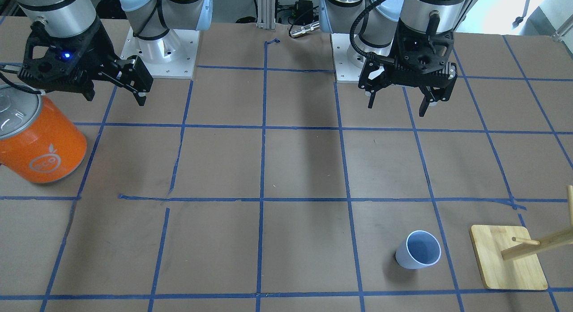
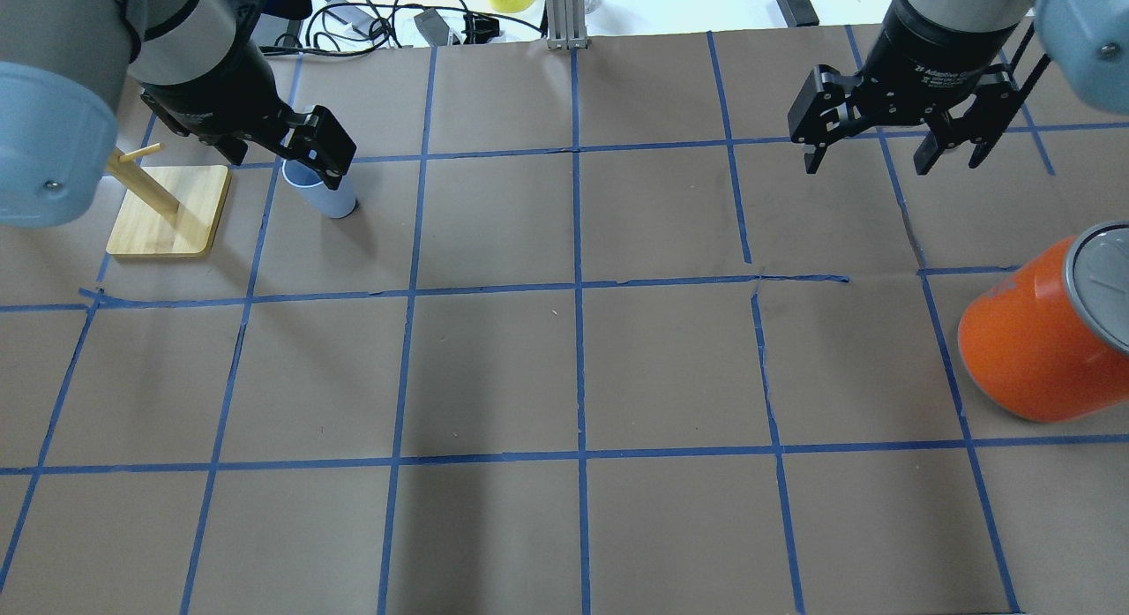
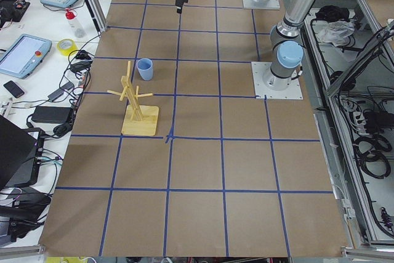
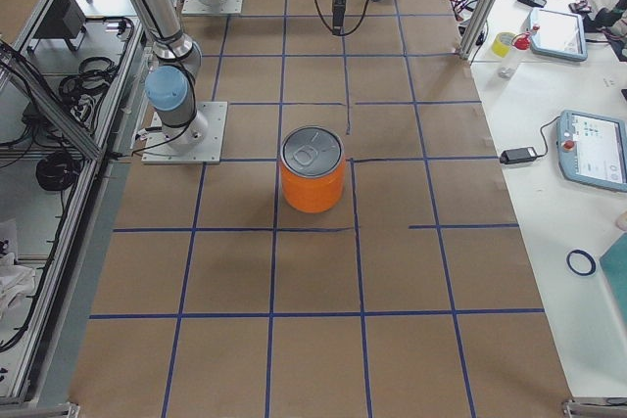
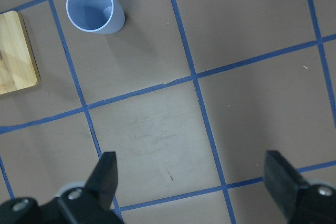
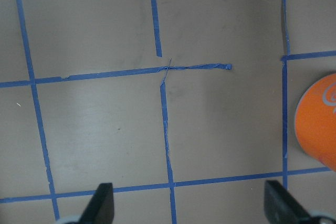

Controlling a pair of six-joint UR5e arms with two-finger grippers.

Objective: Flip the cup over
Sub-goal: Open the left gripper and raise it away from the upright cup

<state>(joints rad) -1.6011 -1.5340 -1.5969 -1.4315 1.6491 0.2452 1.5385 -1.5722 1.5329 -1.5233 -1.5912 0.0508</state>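
The cup (image 1: 418,250) is a small pale bluish-white tumbler. It stands on the table with its open mouth up, beside the wooden rack. It also shows in the left wrist view (image 5: 94,9) and the exterior left view (image 3: 144,69). In the overhead view the cup (image 2: 325,200) is partly hidden behind my left gripper (image 2: 273,152). My left gripper (image 1: 397,104) is open and empty, held high above the table, closer to the robot's base than the cup. My right gripper (image 1: 114,95) is open and empty, far from the cup.
A large orange can (image 1: 42,142) with a silver lid stands below my right gripper, also seen in the overhead view (image 2: 1041,333). A wooden rack with pegs on a square base (image 1: 506,258) stands next to the cup. Blue tape lines grid the brown table.
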